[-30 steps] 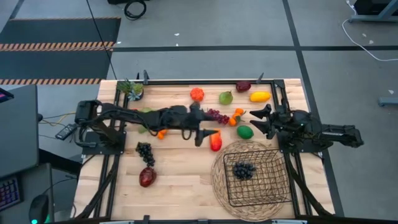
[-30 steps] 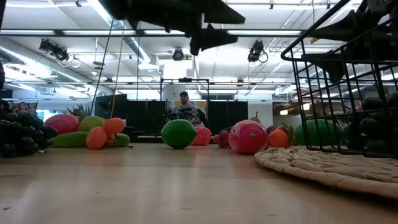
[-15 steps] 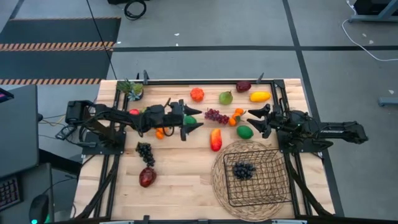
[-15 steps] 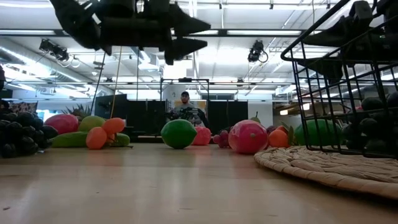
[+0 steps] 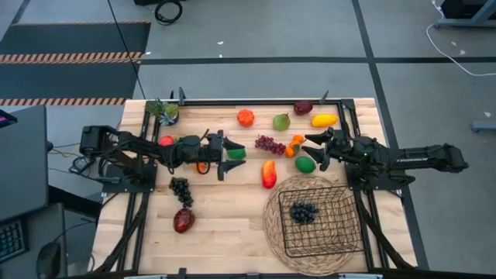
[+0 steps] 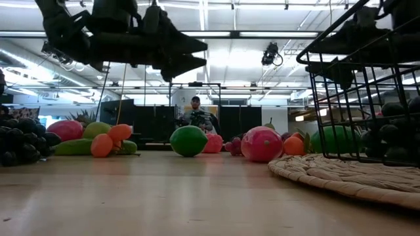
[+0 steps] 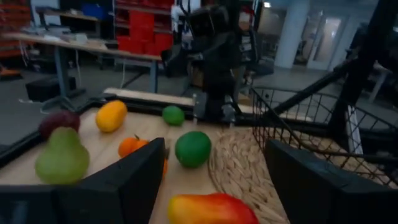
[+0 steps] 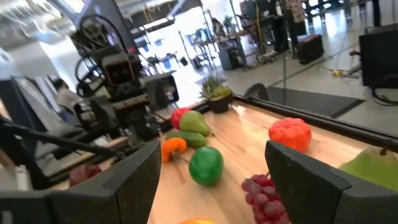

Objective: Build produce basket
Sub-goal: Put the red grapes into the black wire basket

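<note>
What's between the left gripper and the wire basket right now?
In the high view, a red-and-yellow mango lies on the table between the open left gripper and the wire basket; past it comes the woven mat's rim.

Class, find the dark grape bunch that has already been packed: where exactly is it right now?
In the high view the dark grape bunch lies inside the black wire basket, which sits on the round woven mat at the table's near right, below the green lime.

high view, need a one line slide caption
Both arms hover open over scattered produce; dark grapes sit in the basket.
</note>
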`<action>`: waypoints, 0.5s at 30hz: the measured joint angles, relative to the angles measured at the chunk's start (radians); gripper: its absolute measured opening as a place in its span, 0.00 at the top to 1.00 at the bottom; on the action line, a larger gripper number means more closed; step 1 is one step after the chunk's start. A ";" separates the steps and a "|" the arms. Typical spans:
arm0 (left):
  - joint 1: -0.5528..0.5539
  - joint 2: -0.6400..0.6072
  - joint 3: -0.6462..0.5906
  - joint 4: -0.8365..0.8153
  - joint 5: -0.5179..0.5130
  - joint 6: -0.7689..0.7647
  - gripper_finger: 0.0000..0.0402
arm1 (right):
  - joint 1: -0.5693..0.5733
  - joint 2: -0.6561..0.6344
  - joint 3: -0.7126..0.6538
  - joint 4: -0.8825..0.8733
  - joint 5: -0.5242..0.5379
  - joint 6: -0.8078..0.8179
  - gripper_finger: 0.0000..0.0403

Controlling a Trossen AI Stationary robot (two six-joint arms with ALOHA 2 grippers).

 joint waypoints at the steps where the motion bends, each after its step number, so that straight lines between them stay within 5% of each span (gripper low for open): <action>1: 0.009 -0.010 -0.026 0.020 0.001 -0.004 0.30 | 0.000 0.035 0.019 0.001 0.000 -0.006 0.28; 8: 0.074 -0.023 -0.120 0.182 -0.002 -0.077 0.30 | 0.018 0.345 0.248 -0.061 0.026 -0.084 0.28; 15: 0.083 -0.035 -0.122 0.174 0.004 -0.084 0.30 | -0.002 0.680 0.645 -0.540 0.027 -0.097 0.28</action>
